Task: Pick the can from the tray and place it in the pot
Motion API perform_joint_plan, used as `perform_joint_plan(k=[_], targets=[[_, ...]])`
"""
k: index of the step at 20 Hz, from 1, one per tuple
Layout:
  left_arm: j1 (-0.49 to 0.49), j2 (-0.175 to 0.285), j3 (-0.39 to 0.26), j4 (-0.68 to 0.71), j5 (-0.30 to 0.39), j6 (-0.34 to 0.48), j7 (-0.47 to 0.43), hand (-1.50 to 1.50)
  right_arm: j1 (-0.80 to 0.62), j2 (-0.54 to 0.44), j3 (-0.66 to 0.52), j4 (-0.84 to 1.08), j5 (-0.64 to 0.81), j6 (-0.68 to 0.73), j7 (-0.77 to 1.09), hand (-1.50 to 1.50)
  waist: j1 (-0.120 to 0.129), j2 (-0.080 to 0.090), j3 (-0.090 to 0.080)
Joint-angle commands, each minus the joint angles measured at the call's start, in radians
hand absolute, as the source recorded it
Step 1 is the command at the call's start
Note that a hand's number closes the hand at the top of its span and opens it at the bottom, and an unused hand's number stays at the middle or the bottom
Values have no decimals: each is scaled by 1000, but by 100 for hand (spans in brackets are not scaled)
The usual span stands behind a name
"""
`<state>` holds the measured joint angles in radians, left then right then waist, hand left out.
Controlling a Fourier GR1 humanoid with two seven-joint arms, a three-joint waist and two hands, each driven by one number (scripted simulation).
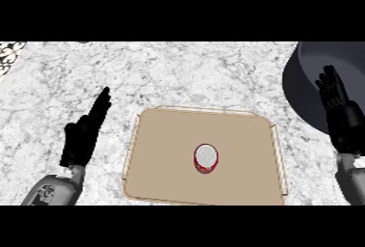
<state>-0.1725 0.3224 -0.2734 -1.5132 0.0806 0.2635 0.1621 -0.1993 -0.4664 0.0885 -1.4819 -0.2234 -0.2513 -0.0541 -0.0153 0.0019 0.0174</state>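
Two straight-fingered, empty hands, left hand (84,132) beside tray (164,159), right hand (341,108) apparently above pot (306,72), can (206,158) upright mid-tray.

Head view looks steeply down, so what I can log of the room is the counter (192,72). The top is white stone with fine grey marbled veining, and it fills the view from near to far and from left to right. Light reads even, and the stone is pale throughout. At the far left corner a patterned patch (8,52), black on white, cuts in. I cannot tell what it is.
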Motion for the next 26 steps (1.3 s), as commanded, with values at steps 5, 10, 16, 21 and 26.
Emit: perform_joint_plan(k=[5,10,16,21,26], targets=[[-120,-38,57,-71,43,3,-65,0,-245,50,170,-75,-212,461,-41,150,165,11,-13],[-155,-49,158,-59,121,0,-109,0,-365,-135,176,90,-23,654,-297,-150,112,28,-15],[-132,-65,173,-28,130,-7,-153,0,-433,-163,227,216,135,829,-703,-150,84,23,-14],[-132,-33,194,-46,145,-31,-105,0,-528,-233,306,262,326,825,-782,-150,60,8,-16],[-137,-20,247,-3,167,-53,-143,0,-604,-260,431,255,466,810,-767,-150,46,6,-18]])
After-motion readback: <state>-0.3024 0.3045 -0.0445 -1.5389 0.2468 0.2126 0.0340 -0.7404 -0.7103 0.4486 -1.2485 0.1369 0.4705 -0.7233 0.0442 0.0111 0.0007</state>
